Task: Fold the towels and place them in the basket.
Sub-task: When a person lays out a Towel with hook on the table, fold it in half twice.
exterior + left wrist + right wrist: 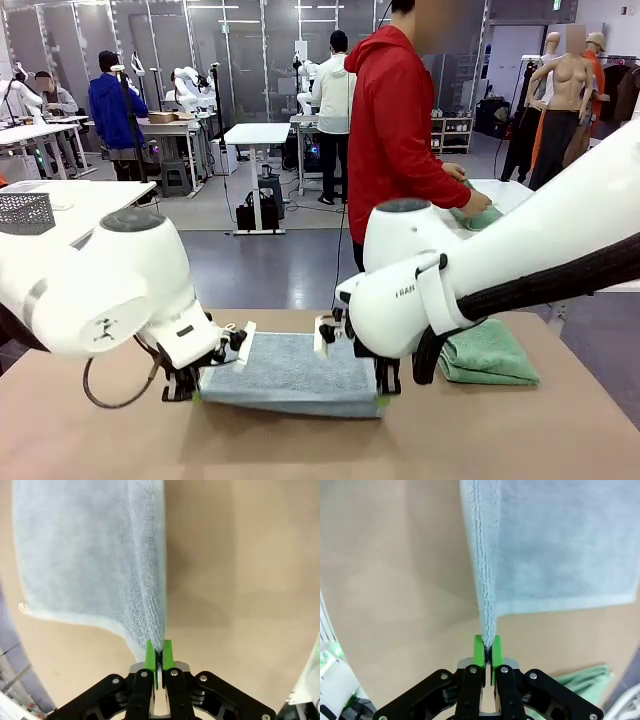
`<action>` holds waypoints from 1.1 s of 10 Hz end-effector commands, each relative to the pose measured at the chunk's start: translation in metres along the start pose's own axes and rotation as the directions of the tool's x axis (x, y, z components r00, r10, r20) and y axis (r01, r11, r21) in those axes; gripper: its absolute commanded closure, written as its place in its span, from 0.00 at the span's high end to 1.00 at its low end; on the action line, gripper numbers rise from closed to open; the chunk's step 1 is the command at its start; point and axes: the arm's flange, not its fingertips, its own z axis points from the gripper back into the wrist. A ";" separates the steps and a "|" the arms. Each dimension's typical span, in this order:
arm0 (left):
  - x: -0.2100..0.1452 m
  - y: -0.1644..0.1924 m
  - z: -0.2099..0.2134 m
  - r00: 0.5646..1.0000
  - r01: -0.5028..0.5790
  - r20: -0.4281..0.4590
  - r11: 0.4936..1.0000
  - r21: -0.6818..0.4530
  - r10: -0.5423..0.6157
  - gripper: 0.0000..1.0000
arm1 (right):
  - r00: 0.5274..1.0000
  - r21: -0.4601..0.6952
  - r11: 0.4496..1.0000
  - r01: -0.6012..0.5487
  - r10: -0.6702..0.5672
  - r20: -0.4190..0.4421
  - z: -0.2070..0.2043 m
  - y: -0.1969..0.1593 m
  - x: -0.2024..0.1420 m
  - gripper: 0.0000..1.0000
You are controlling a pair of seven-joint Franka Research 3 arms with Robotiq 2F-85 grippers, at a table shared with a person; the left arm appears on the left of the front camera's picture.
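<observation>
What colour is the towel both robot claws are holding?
The towel is pale blue-grey, clearest in the right wrist view.

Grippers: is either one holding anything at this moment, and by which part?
Both hold the pale blue-grey towel: the left gripper pinches one near corner, the right gripper the other, each shut on the cloth's edge.

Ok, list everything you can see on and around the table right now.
blue towel: one, pale blue-grey, middle of table, near corners pinched by both grippers
green towel: one, mint, folded, table's right side
basket: one, dark grey mesh, on a white table far left
table: one, brown
person: one, red top, far side, hand on a green cloth
left gripper: black, green pads, shut on blue towel
right gripper: same, shut on blue towel
</observation>
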 end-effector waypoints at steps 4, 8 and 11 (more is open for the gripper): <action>0.002 0.059 0.021 0.999 0.025 -0.044 1.000 -0.005 -0.025 0.06 | 0.999 -0.065 0.998 -0.008 0.005 -0.047 0.011 -0.073 0.022 0.07; -0.007 0.118 0.026 1.000 -0.012 -0.030 0.996 -0.094 0.009 0.06 | 0.995 -0.071 0.996 0.062 -0.067 -0.078 0.012 -0.096 0.027 0.07; -0.004 0.091 0.021 0.999 -0.024 -0.026 1.000 -0.005 0.024 0.06 | 0.998 -0.071 0.997 0.040 -0.043 -0.041 0.012 -0.093 0.021 0.07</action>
